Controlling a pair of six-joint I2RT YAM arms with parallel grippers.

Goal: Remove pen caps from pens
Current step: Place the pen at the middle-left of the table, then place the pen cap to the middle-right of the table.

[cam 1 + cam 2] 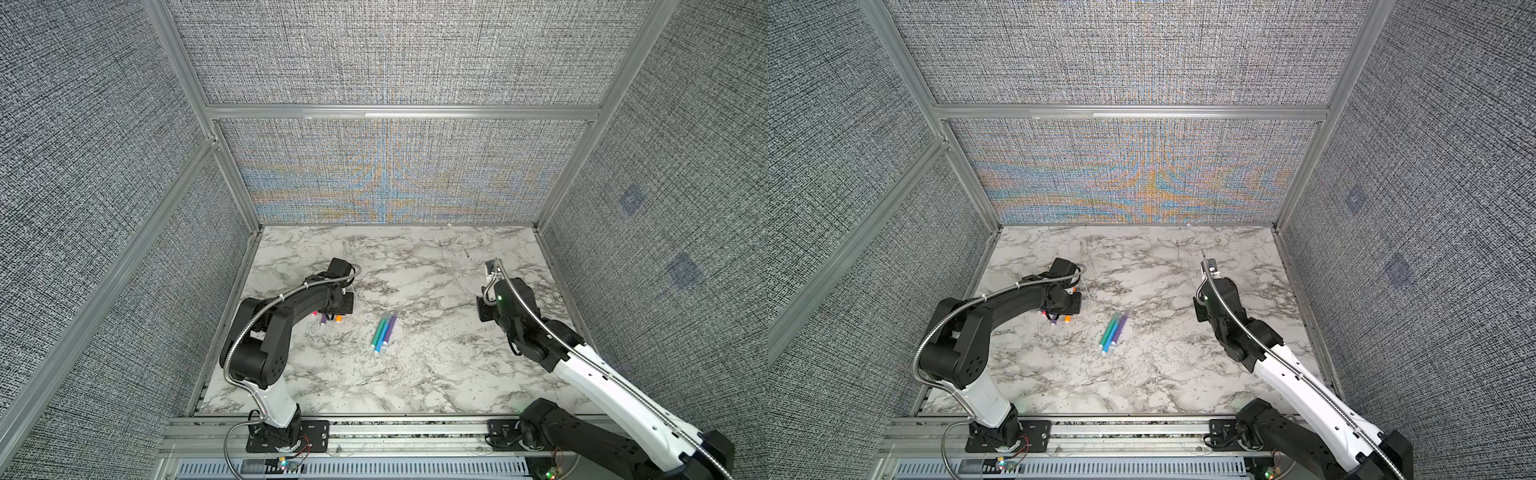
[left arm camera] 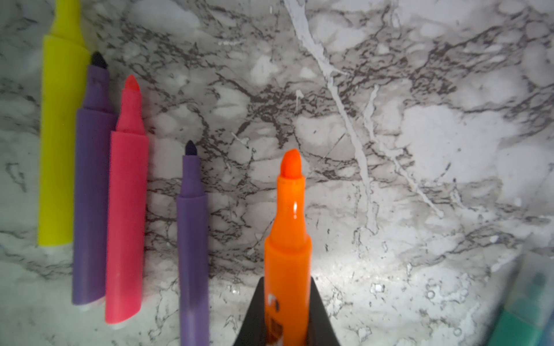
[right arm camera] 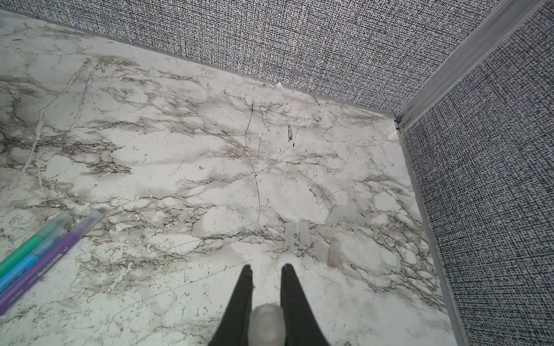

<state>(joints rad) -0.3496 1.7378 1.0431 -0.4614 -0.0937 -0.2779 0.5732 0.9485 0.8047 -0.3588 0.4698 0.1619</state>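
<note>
My left gripper (image 2: 287, 281) is shut on an orange pen (image 2: 287, 233) whose bare tip points away from the wrist, low over the table. Beside it lie uncapped pens: yellow (image 2: 60, 134), purple (image 2: 91, 194), pink (image 2: 127, 215) and a second purple (image 2: 192, 254). My right gripper (image 3: 267, 266) is shut on a clear pen cap (image 3: 266, 323) near the right wall. Several loose pen caps (image 3: 333, 251) lie on the marble just beyond its fingertips. Three capped pens, green, blue and purple (image 1: 384, 328), lie together mid-table, in both top views (image 1: 1113, 332).
The marble table (image 1: 436, 374) is boxed in by grey fabric walls with aluminium frames (image 1: 399, 112). The right wall edge (image 3: 419, 209) runs close to the loose caps. The left arm (image 1: 291, 303) covers most of the uncapped pens in both top views.
</note>
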